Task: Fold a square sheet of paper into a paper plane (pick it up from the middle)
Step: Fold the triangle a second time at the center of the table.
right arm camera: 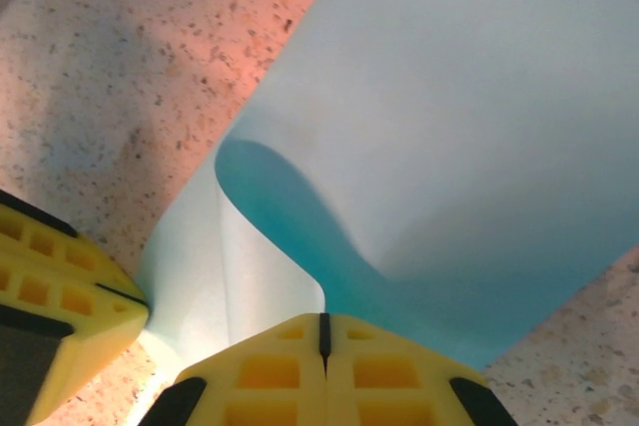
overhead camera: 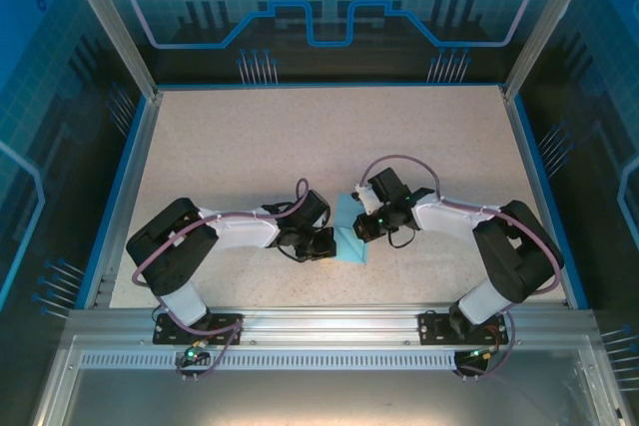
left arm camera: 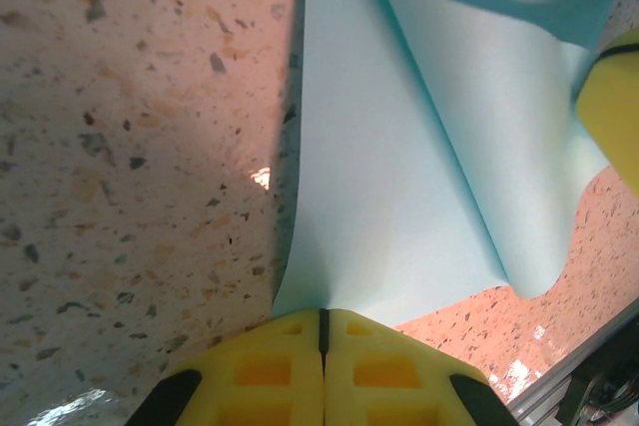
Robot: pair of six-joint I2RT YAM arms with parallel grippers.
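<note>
Curled paper (overhead camera: 349, 244) on speckled table (overhead camera: 300, 137) (rail (overhead camera: 329, 324) nearby)

sheet (overhead camera: 349, 242) on table (overhead camera: 300, 147) | left fingers (left arm camera: 270, 376) left of it | right fingers (right arm camera: 384, 376) right, apparently touching

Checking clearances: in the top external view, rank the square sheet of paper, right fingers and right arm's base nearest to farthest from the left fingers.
1. square sheet of paper, pinched in the left fingers.
2. right fingers, just across the sheet, rightward.
3. right arm's base, near edge, far right.
</note>
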